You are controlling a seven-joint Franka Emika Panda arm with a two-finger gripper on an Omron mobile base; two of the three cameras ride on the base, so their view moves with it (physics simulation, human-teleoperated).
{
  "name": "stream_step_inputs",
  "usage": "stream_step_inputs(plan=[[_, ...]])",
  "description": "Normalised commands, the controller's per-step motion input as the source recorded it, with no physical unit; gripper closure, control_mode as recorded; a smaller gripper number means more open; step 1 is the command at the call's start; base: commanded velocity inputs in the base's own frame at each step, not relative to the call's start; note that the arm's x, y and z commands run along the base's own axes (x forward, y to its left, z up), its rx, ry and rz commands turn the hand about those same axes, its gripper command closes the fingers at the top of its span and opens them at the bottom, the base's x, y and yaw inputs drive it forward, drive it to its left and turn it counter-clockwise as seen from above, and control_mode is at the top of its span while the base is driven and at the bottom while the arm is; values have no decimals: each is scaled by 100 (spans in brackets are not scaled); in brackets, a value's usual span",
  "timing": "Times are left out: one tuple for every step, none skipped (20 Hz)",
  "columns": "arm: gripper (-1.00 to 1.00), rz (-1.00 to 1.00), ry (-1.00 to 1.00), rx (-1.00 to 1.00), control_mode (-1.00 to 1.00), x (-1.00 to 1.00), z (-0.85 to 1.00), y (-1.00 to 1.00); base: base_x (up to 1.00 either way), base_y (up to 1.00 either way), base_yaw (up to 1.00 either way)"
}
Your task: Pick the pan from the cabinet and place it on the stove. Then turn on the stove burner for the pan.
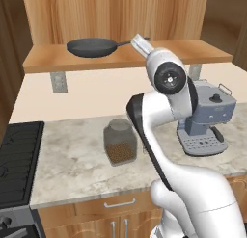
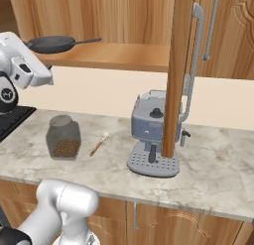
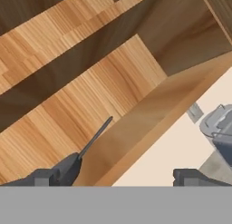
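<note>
From behind the arm on its left, we look forward and down on the coffee machine (image 1: 205, 119), set right of frame. From behind on its right, we see the same machine (image 2: 151, 135) centred, nearer. Both share its counter (image 1: 77, 160). Hand camera rolled, machine at lower right.

place: home kitchen — rendered | signs: marble counter (image 1: 77, 155), espresso machine (image 2: 151, 135), black stove (image 1: 17, 155), wooden cabinet (image 2: 124, 21), pan (image 1: 91, 47) on its shelf, glass jar (image 1: 120, 141)

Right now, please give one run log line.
phase: reach | pan: on cabinet shelf | claw: open, near pan handle | stove: bare
</note>
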Motion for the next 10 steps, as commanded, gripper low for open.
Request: stream_step_inputs(plan=[[-100,-10,0,0,-100,33,0,0,0,0,0],[-100,-11,0,0,-100,39,0,0,0,0,0],[-100,-11,-1,0,-100,42,0,0,0,0,0],[-100,-9,-5,0,-100,51,0,0,0,0,0],[-100,-6,-7,0,-100,52,0,0,0,0,0],[-100,-5,-11,0,-100,50,0,0,0,0,0],[-100,-4,-9,0,-100,49,0,0,0,0,0],[-100,-4,-8,0,-100,53,0,0,0,0,0],[-100,-2,-8,0,-100,54,0,0,0,0,0],[-100,-1,-6,0,-100,56,0,0,0,0,0]])
